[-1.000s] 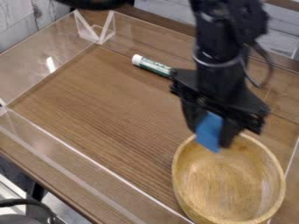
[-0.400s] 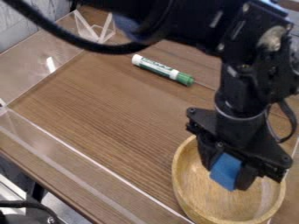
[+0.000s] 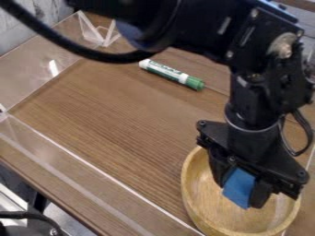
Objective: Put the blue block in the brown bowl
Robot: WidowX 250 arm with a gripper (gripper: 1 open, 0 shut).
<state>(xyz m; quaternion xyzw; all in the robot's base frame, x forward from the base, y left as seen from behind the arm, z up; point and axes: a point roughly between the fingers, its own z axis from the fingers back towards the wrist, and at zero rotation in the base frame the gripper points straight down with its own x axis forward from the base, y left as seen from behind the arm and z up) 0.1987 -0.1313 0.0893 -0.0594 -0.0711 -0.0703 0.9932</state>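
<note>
We see the black arm reaching down from the top of the view, its gripper (image 3: 249, 189) pointed almost straight down over the brown bowl (image 3: 204, 205). The jaws are closed on the blue block (image 3: 240, 192), which hangs between them with its lower end showing below the black fingers. The block sits inside the bowl's outline as seen from this camera, low over the bowl's floor; we cannot tell whether it touches the wood or hangs just above it.

The bowl stands at the near right corner of the counter (image 3: 110, 111), a brown wood-grain surface, and its rim on the right ends just short of the picture's edge. The arm's body hides the far side of the bowl.

Well apart from the bowl, toward the back of the counter, lies a green-and-white marker (image 3: 171, 75) on its side, angled from upper left to lower right. Clear plastic walls (image 3: 43, 138) edge the counter on the left and the near side.
</note>
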